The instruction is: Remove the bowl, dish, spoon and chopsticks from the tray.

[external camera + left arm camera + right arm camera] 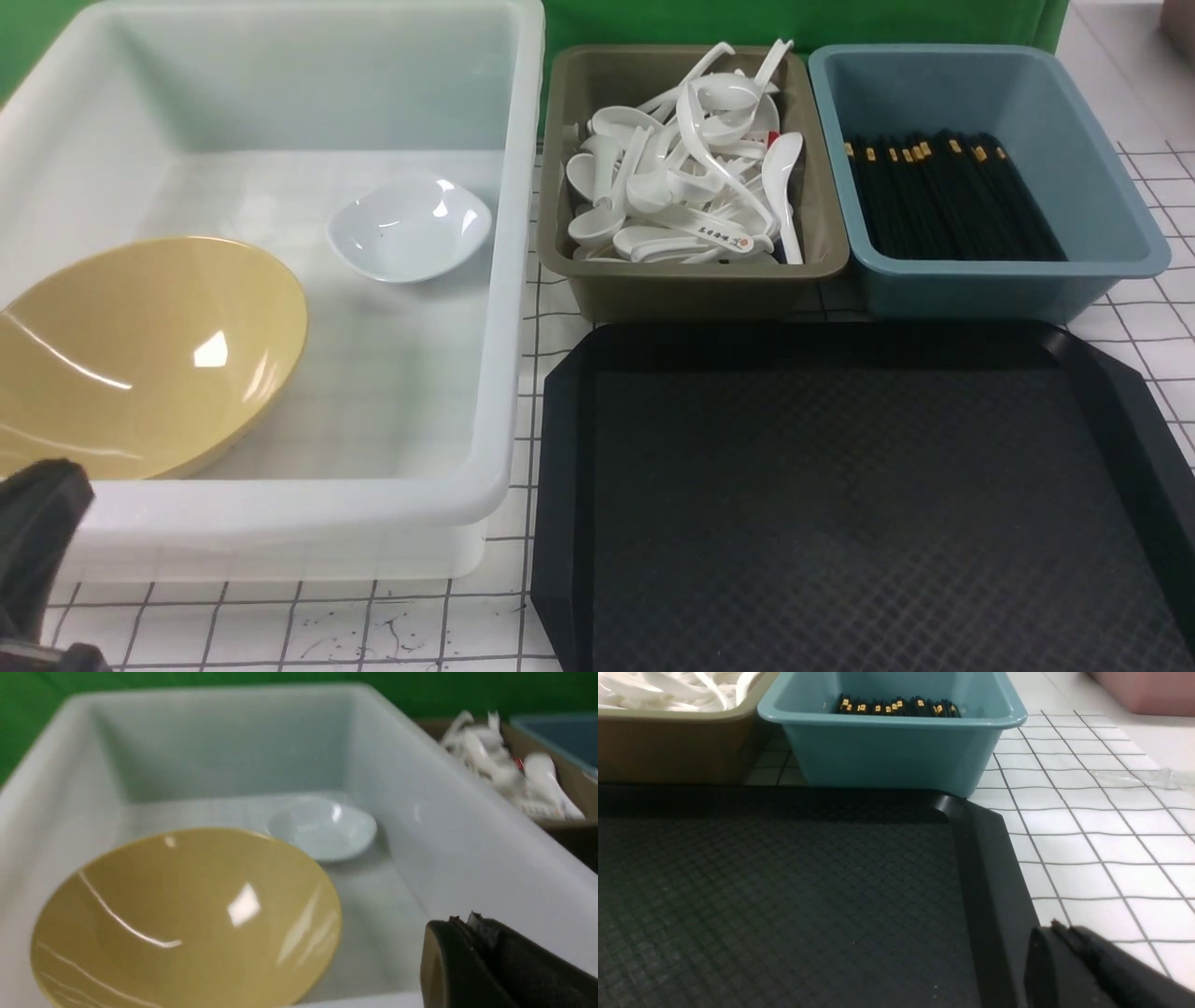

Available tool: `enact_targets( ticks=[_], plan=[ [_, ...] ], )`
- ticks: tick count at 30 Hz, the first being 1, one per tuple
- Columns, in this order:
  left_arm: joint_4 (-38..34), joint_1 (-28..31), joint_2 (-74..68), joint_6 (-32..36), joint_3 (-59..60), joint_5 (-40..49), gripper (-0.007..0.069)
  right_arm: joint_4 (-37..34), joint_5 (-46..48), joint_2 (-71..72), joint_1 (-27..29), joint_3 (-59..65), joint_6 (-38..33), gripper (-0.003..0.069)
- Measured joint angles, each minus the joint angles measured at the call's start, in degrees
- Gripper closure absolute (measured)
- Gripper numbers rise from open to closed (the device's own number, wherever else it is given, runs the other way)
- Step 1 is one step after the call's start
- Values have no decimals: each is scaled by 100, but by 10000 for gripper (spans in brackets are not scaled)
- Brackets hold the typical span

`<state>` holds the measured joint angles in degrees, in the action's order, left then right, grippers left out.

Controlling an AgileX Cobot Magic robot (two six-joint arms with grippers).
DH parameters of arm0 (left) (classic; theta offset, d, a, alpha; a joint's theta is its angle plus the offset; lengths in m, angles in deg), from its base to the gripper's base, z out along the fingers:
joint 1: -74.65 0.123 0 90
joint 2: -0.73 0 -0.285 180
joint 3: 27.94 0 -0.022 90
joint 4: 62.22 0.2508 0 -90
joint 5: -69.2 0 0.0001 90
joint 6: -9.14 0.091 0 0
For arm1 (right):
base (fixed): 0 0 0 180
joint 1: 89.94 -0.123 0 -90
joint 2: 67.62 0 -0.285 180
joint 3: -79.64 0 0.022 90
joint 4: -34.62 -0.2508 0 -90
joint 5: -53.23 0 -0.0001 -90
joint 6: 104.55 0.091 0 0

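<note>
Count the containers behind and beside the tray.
3: a white tub left of the tray, an olive bin behind it, a blue bin behind it on the right. None seems hidden.

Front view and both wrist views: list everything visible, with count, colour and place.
Large translucent plastic tub: one, white, left of tray.
Wide glossy conical bowl: one, mustard-yellow, tilted in tub, near side.
Small shallow rounded-square dish: one, white, in tub, farther back.
Rectangular spoon bin: one, olive, behind tray.
Soup spoons: many, white, piled in olive bin.
Rectangular chopstick bin: one, blue, right of olive bin.
Chopsticks: many, black with gold bands, in blue bin.
Flat diamond-textured tray: one, black, front right, bare.
Left hand: black, shut, near tub's front.
Right hand: black, shut, by tray's right rim.
</note>
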<state>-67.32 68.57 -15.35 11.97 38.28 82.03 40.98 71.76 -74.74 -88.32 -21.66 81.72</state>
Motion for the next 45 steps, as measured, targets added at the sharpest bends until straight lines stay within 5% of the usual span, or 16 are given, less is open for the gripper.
enact_targets(
  ticks=[4,8,14,45],
  plan=[
    [-34,552,519,-248,806,-775,631,0,0,0,0,0,0,606],
    [-23,774,859,-469,1214,-635,631,0,2,0,0,0,0,604],
    [67,795,903,-441,1249,444,636,0,6,0,0,0,0,599],
    [62,795,903,-339,1249,522,637,0,6,0,0,0,0,565]
  ],
)
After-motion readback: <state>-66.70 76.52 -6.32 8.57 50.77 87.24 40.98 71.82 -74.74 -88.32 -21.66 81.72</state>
